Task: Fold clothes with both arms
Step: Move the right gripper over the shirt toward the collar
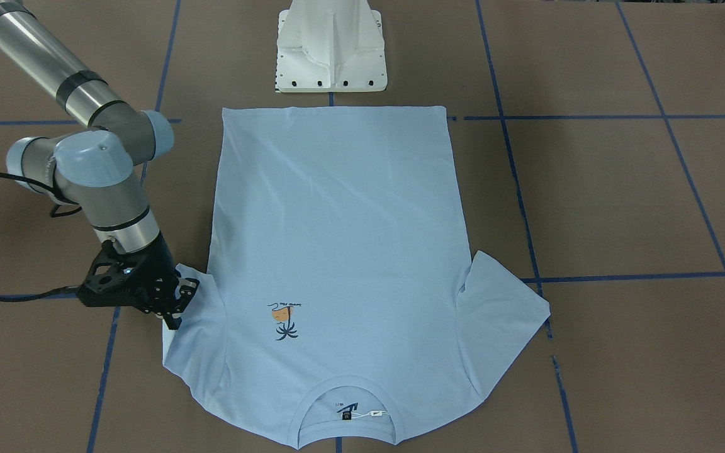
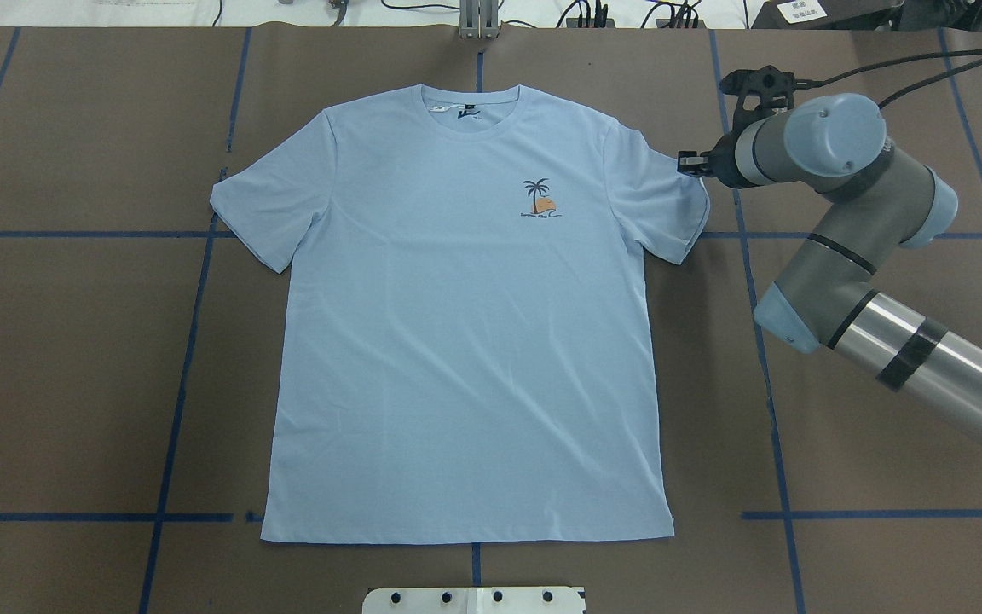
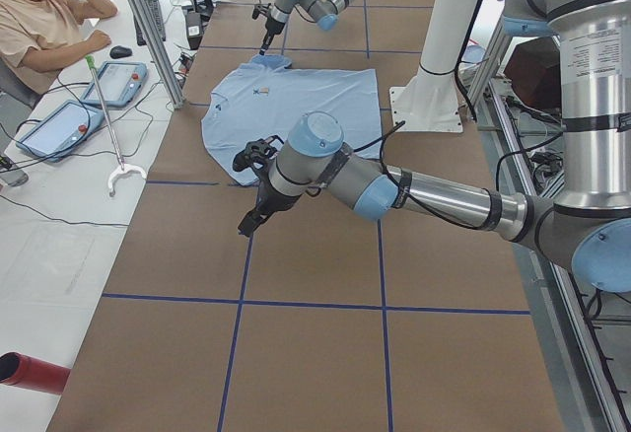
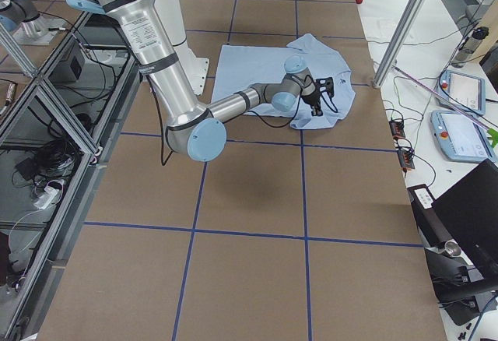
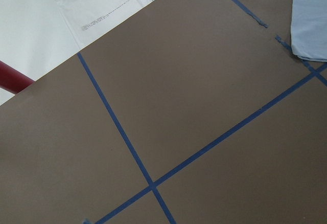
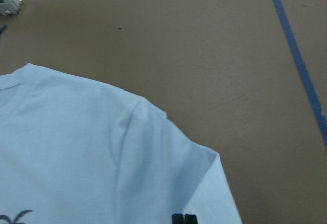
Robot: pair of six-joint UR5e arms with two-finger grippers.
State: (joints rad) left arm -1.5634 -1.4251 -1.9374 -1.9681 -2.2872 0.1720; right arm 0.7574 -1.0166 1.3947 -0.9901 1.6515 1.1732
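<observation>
The light blue T-shirt (image 2: 465, 341) lies flat and face up on the brown table, collar at the far edge, palm print (image 2: 536, 200) on the chest. My right gripper (image 2: 689, 164) sits at the upper corner of the sleeve on my right side. In the right wrist view its two black fingertips (image 6: 184, 219) are pressed together on the sleeve fabric (image 6: 153, 173). From the front, the same gripper (image 1: 177, 314) covers the sleeve hem. My left gripper (image 3: 248, 223) hangs above bare table short of the other sleeve (image 3: 222, 141); whether it is open or shut I cannot tell.
The white pedestal base (image 1: 331, 50) stands just behind the shirt's hem. Blue tape lines (image 2: 193, 324) grid the table. A seated person (image 3: 39, 18) and tablets (image 3: 54, 126) are at a side desk. A red cylinder (image 3: 30, 373) lies off the table's corner.
</observation>
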